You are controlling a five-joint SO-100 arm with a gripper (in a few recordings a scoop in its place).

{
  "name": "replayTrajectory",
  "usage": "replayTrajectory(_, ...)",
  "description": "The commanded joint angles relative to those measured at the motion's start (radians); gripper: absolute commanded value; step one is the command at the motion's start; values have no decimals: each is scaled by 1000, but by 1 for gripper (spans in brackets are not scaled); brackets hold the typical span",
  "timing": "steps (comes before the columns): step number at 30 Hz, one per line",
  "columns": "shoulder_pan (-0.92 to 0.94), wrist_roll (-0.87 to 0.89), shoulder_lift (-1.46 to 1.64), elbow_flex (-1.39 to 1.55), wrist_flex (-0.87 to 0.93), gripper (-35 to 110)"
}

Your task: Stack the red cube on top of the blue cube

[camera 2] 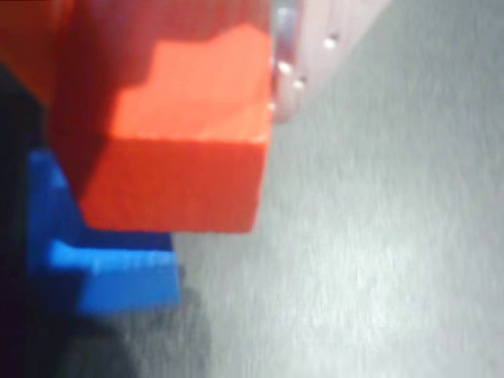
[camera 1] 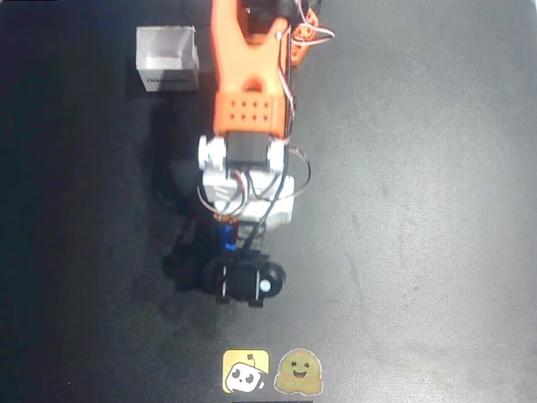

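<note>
- Right now, in the wrist view, the small matte orange-red cube point(camera 2: 177, 134) fills the upper left of the frame, and the small matte bright blue cube point(camera 2: 110, 272) shows below it at lower left.
- The red cube appears to sit above the blue one, overhanging it toward the right of the frame; whether the two touch cannot be told from this blurred view.
- A pale finger point(camera 2: 287, 75) of the tool lies against the red cube's right face, so the tool point(camera 1: 231, 243) looks to be pinching the red cube, though the other finger is hidden.
- In the overhead view the orange and white arm point(camera 1: 247, 101) reaches down the middle of the dark counter point(camera 1: 419, 210), and a sliver of blue shows beneath the wrist near frame centre.
- A white box point(camera 1: 168, 57) stands at upper left, and two stickers point(camera 1: 273, 371) lie at the bottom edge.
- Judging by this, the placing step is in hand: the next move calls for centring red over blue, then lowering and letting go gently.
</note>
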Motion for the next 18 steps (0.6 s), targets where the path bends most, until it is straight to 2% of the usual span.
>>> replayTrajectory(1, 8, 17, -6, -51, -14, 0)
replayTrajectory(18, 71, 17, -46, -35, -72, 0)
